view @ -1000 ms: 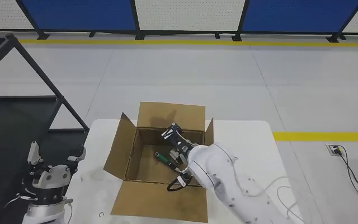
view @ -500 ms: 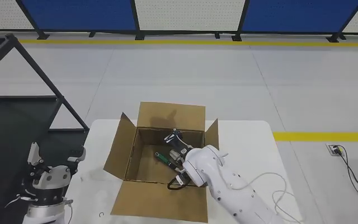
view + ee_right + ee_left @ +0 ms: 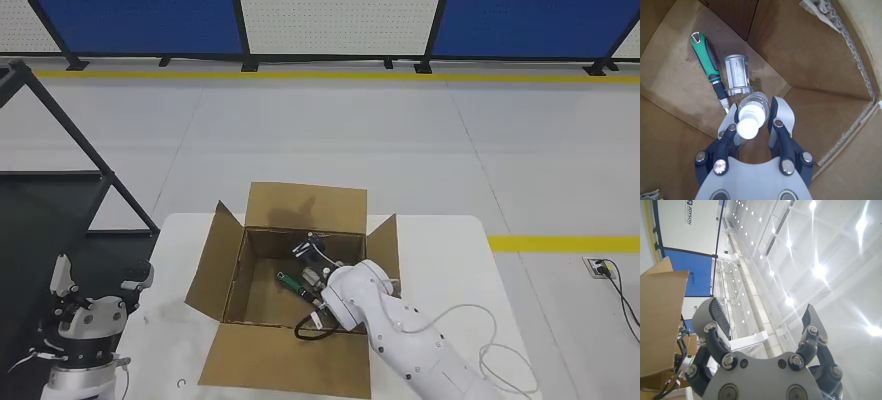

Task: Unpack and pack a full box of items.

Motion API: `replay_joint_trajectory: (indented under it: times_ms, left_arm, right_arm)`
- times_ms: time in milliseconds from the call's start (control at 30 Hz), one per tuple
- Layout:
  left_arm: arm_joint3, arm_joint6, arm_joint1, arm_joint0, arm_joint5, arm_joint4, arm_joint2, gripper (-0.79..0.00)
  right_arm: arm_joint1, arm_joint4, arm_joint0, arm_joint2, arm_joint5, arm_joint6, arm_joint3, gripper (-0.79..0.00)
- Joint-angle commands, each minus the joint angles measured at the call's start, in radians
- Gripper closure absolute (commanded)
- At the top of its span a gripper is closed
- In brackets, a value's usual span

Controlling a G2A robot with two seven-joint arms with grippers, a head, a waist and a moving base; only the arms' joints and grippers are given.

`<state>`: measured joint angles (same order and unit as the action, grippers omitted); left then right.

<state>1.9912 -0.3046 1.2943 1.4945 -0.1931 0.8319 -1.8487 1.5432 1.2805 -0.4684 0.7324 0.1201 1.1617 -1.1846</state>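
Far left, off the table's edge and beside a black metal frame (image 3: 60,120), the left gripper (image 3: 102,272) points up towards the ceiling, its jaws spread wide and holding nothing. It seems parked there to leave the box to the other arm.

In the middle of the white table (image 3: 450,250) sits an open cardboard box (image 3: 305,205), all four flaps folded outward. The right arm reaches down inside it.

On the box floor, towards the left, lies a green-handled screwdriver (image 3: 706,56). Just beside it lies a ribbed silver metal cylinder (image 3: 737,73) on its side.

Next comes the right gripper (image 3: 755,106), opening around a clear bottle (image 3: 751,115) with a white cap. The cap points back at the wrist, so the bottle would probably be gripped round its body to be carried base first. Whether it touches the floor cannot be told.

The cylinder's flanged end is very near the bottle's base, and the screwdriver's tip lies close to one finger, so either could be nudged. To the right, the box's wall and its raised flap stand close to the arm and leave little room to swing sideways
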Motion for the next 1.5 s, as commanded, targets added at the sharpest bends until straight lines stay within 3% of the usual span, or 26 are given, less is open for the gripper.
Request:
replay_joint_trajectory:
  times_ms: [0,233,400,467,533,600,800,1000,1167,1367,1467]
  left_arm:
    - [0.000,0.000,0.000,-0.001,0.001,-0.002,0.003,-0.785]
    - [0.001,0.000,0.001,-0.003,0.002,-0.007,0.007,-0.785]
    - [0.000,0.000,0.001,-0.005,0.005,-0.009,0.010,-0.785]
    - [0.000,-0.001,0.001,-0.007,0.007,-0.012,0.013,-0.785]
    - [-0.001,0.000,0.001,-0.009,0.008,-0.014,0.016,-0.785]
    - [0.000,-0.001,0.001,-0.012,0.011,-0.015,0.020,-0.785]
    - [0.001,-0.003,0.001,-0.017,0.014,-0.018,0.024,-0.785]
    - [0.006,-0.004,0.001,-0.022,0.011,-0.018,0.028,-0.785]
    - [0.009,0.002,0.002,-0.022,0.002,-0.005,0.023,-0.785]
    - [0.011,0.002,0.002,-0.018,0.007,-0.004,0.022,-0.785]
    - [0.011,0.002,0.002,-0.018,0.007,-0.004,0.022,-0.785]
  right_arm:
    - [0.001,0.007,-0.003,0.004,-0.002,0.003,-0.005,-0.360]
    - [0.000,0.038,-0.024,0.034,-0.004,0.013,-0.047,-0.363]
    - [-0.010,0.085,-0.058,0.073,0.002,0.047,-0.165,-0.391]
    - [-0.017,0.115,-0.082,0.091,0.000,0.067,-0.234,-0.502]
    - [-0.025,0.153,-0.111,0.109,-0.001,0.077,-0.307,-0.680]
    - [-0.032,0.164,-0.144,0.132,-0.012,0.091,-0.395,-0.785]
    - [-0.047,0.046,-0.241,0.230,-0.095,0.112,-0.702,-0.785]
    - [-0.056,-0.129,-0.268,0.352,-0.155,0.095,-0.891,-0.785]
    - [-0.062,-0.242,-0.273,0.493,-0.095,0.097,-0.937,-0.785]
    - [-0.073,-0.493,-0.280,0.678,-0.040,0.158,-0.875,-0.785]
    - [-0.073,-0.493,-0.280,0.678,-0.040,0.158,-0.875,-0.785]
